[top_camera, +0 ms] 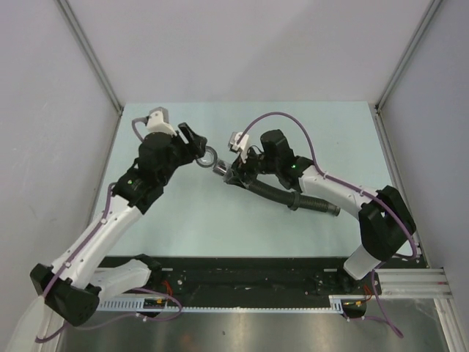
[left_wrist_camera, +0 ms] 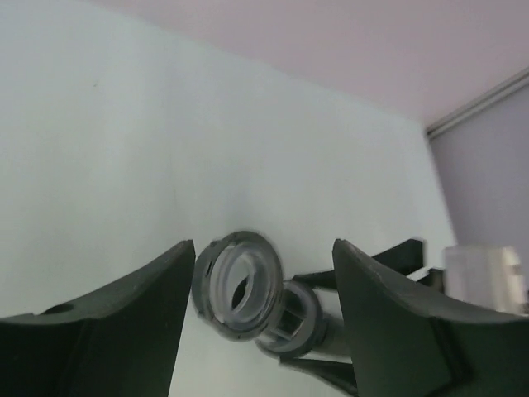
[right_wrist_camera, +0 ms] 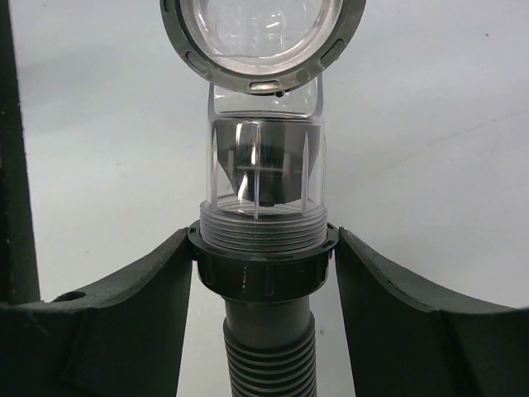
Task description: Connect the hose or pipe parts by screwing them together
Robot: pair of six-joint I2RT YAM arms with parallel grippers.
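The hose (top_camera: 293, 198) lies across the middle of the table (top_camera: 293, 125), right of centre, its free end trailing toward the right arm. Its other end is lifted and aimed left, with the fitting (top_camera: 209, 157) at its tip.

The right gripper (top_camera: 233, 174) is clamped on the hose's black collar (right_wrist_camera: 263, 277), one finger pressed to each side. The left gripper (top_camera: 199, 149) meets it from the left. Its jaws stand apart around the fitting's round face (left_wrist_camera: 240, 285), which sits just beside one finger with a clear gap to the other. Whether that near finger touches the ring, I cannot tell.

The two grippers meet well inside the table. There is bare pale surface behind them up to the far edge, and more to the right of the hose. In front of them, bare surface runs down to the dark rail (top_camera: 256, 271) along the near edge. Grey walls (top_camera: 44, 88) close in on the left, right and back, and the left arm's elbow hangs close to the left edge.

Up close, the hose (right_wrist_camera: 266, 356) is dark and ribbed, widening into the flanged collar. The fitting (right_wrist_camera: 263, 165) rises straight out of that collar. It has a see-through body with thin ribs, and a band of grey threads shows just above the collar. A grey ring around a clear face tilts off at its top.
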